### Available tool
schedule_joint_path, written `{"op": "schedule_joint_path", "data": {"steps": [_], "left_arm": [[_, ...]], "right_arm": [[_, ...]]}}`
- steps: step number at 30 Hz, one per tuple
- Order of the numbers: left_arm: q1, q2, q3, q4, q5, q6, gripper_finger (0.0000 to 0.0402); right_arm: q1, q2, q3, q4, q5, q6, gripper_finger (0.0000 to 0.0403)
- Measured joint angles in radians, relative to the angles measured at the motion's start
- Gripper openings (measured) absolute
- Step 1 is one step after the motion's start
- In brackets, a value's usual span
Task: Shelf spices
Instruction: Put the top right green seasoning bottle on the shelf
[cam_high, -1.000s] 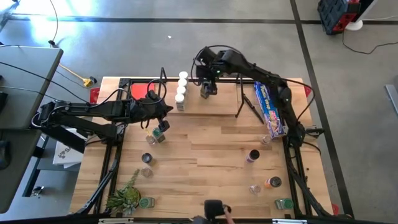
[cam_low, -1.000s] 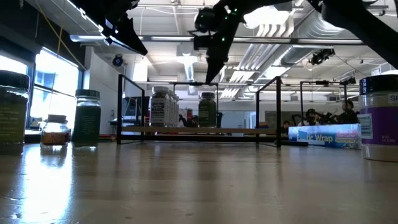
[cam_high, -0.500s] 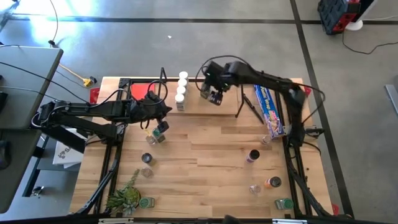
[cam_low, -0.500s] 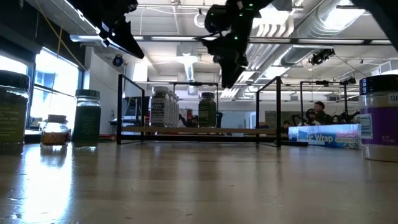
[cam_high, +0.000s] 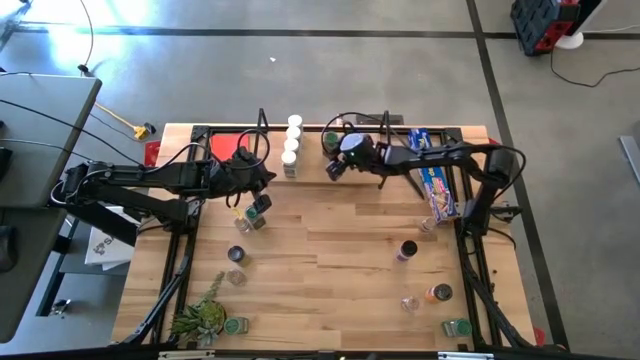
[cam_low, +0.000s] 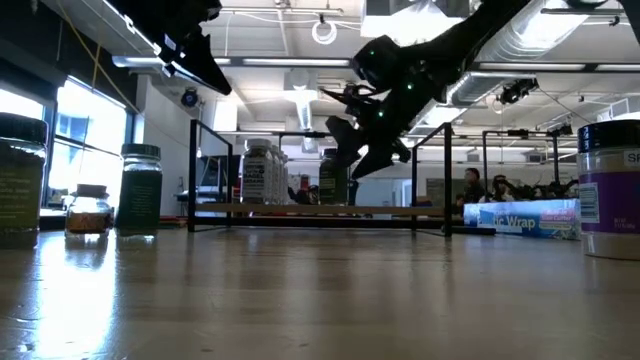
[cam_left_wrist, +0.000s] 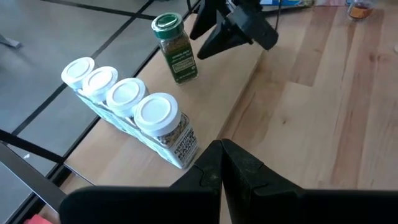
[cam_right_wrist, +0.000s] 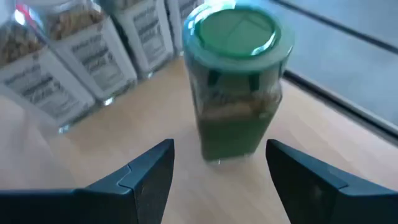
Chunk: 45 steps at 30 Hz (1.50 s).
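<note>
At upper centre of the high view, the right gripper (cam_high: 333, 168) has fingers apart, clear of the green jar (cam_high: 331, 139) standing on the shelf (cam_high: 360, 165) beside four white jars (cam_high: 291, 145), moving down towards it. Left gripper (cam_high: 262, 178) is closed, empty.

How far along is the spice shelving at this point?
Done: four white-lidded jars stand in a row on the shelf, with a green-lidded jar upright beside them. In hand: nothing; the right gripper is open just off that green jar, and the left gripper is shut and empty near the row. Left: about nine jars, like the purple-labelled one, are scattered on the table.
</note>
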Motion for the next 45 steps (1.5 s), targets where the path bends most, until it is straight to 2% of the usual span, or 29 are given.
{"op": "schedule_joint_path", "data": {"steps": [4, 14, 27, 35, 45], "left_arm": [[0.0, 0.0, 0.0, 0.0, 0.0, -0.01, 0.0], [0.0, 0.0, 0.0, 0.023, 0.001, -0.011, 0.0], [0.0, 0.0, 0.0, 0.023, 0.001, -0.011, 0.0], [0.0, 0.0, 0.0, 0.023, 0.001, -0.011, 0.0], [0.0, 0.0, 0.0, 0.024, 0.001, -0.033, 0.0]], "right_arm": [[-0.003, 0.02, -0.009, 0.068, 0.001, -0.024, 0.0247], [-0.058, 0.034, -0.008, 0.079, -0.058, -0.144, 0.0245], [-0.152, 0.034, -0.008, 0.123, -0.251, -0.213, 0.0167], [-0.178, 0.034, -0.008, 0.128, -0.344, -0.297, 0.0163], [-0.191, 0.074, 0.009, 0.182, -0.383, -0.341, 0.0163]]}}
